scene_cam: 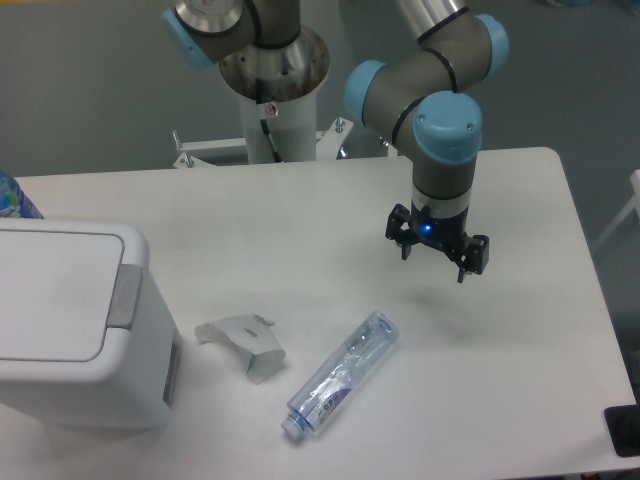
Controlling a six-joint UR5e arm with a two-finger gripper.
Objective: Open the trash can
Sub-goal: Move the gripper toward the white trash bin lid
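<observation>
The trash can (70, 320) is a large boxy white bin at the left edge of the table. Its flat white lid (55, 295) lies shut, with a grey push tab (126, 297) along its right side. My gripper (436, 265) hangs above the table's right half, far to the right of the bin and a little above the surface. Its fingers point down with a gap between them, and nothing is in them.
A clear crushed plastic bottle (342, 374) lies on the table between the bin and the gripper. A crumpled white paper piece (243, 346) lies just right of the bin. The arm's white base column (272, 95) stands at the back. A blue object (12, 196) shows at the far left edge.
</observation>
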